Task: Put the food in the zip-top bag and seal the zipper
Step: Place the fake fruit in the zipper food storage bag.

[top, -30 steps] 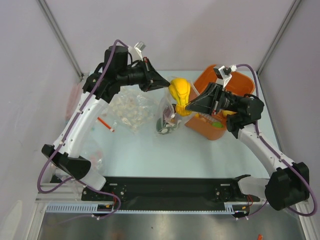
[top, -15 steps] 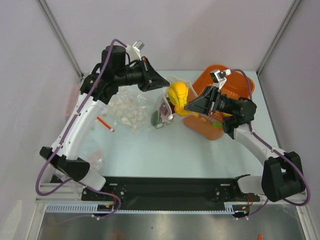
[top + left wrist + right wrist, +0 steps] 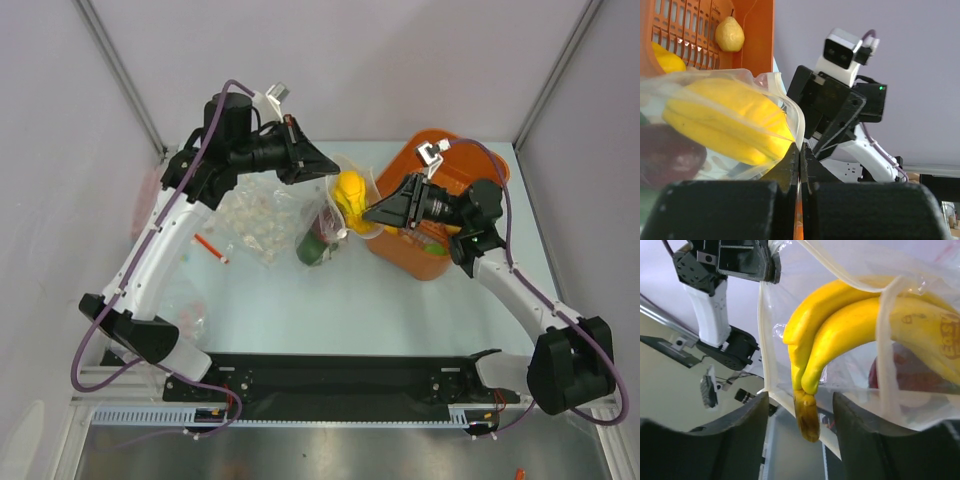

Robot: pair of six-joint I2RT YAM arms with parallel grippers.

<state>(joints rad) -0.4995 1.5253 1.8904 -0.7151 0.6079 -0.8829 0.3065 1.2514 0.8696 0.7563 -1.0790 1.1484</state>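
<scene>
Zip-top bag [image 3: 322, 222], centre of the top view: my left hand [image 3: 328, 170] is closed on its mouth edge. It holds the banana [image 3: 351, 190] and a dark red apple [image 3: 887, 376]; the plastic blurs anything else. My right hand [image 3: 372, 212] has its fingers apart either side of the banana's stem. Orange basket [image 3: 480, 165], upper right, partly hidden by that arm, holds yellow fruit [image 3: 730, 34].

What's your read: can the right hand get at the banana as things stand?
Probably yes. The right hand is open, fingers either side of the stem end of the banana, nothing between. The banana sits partly in the zip-top bag, whose edge the left hand pinches.
</scene>
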